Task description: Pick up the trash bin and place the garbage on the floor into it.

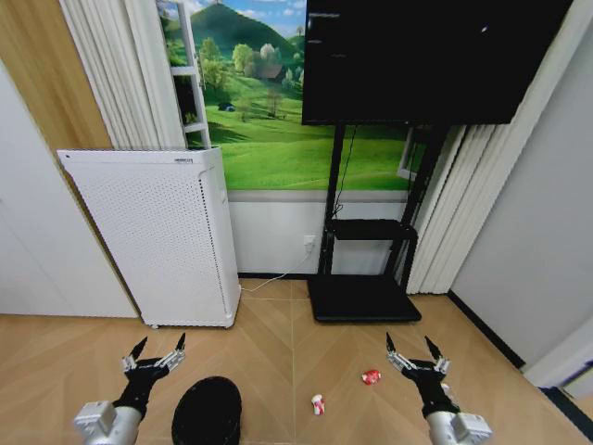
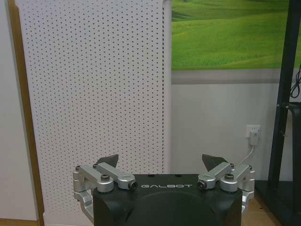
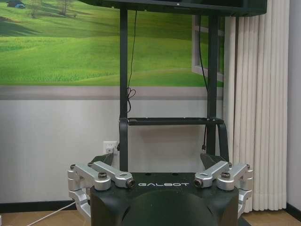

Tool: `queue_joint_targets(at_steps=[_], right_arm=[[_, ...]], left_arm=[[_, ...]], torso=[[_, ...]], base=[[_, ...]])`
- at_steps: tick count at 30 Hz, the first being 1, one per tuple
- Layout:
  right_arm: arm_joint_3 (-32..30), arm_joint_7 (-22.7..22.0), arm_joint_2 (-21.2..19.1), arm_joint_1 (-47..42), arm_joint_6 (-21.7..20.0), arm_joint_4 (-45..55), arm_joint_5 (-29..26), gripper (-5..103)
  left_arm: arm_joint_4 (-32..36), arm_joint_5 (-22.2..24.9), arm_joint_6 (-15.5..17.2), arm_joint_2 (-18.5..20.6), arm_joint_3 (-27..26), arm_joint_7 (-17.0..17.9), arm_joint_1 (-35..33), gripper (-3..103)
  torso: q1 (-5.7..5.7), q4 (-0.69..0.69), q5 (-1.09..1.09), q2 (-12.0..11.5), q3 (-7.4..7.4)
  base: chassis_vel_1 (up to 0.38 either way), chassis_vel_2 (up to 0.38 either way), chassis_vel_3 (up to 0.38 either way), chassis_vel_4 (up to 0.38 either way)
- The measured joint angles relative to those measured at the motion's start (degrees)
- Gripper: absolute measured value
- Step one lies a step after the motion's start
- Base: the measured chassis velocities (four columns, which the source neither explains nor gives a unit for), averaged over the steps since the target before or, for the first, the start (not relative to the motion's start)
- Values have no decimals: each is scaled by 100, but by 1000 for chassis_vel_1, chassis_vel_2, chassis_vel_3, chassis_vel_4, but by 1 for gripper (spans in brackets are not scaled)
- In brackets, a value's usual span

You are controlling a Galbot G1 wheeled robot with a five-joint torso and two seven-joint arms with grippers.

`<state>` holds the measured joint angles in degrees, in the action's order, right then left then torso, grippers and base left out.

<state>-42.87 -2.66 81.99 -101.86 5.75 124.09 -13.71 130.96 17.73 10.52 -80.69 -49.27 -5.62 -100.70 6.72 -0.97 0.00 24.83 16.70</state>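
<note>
Both grippers hang low and spread wide over the floor (image 1: 278,343), holding nothing.
Left gripper (image 1: 156,355) hovers just beside the trash bin (image 1: 207,412), whose black rim faces up; the right gripper (image 1: 416,354) is near the red packet (image 1: 371,376) and the red-and-white wrapper (image 1: 318,404). Judging by looks, the bin is light, stiff plastic, best pinched at the rim wall; the garbage seems featherlight and crinkly.

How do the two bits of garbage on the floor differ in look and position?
The red packet is nearly all red and lies nearer the right gripper. The red-and-white wrapper shows more white and lies nearer the trash bin and the robot. Both are small and rest loose on the floor.
</note>
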Motion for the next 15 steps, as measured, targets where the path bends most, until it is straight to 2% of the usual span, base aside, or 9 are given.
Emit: queue_joint_targets(at_steps=[10, 15], right_arm=[[-53, -3, 51, -40, -1, 34, 18, 100], [-73, -8, 62, -43, -8, 37, 11, 100]], left_arm=[[-75, 69, -38, 21, 47, -23, 71, 100], [-99, 103, -46, 7, 47, -23, 65, 100]], torso=[[-71, -2, 0, -192, -119], [-118, 2, 1, -309, -190]], base=[[0, 0, 0, 0], [0, 0, 0, 0]])
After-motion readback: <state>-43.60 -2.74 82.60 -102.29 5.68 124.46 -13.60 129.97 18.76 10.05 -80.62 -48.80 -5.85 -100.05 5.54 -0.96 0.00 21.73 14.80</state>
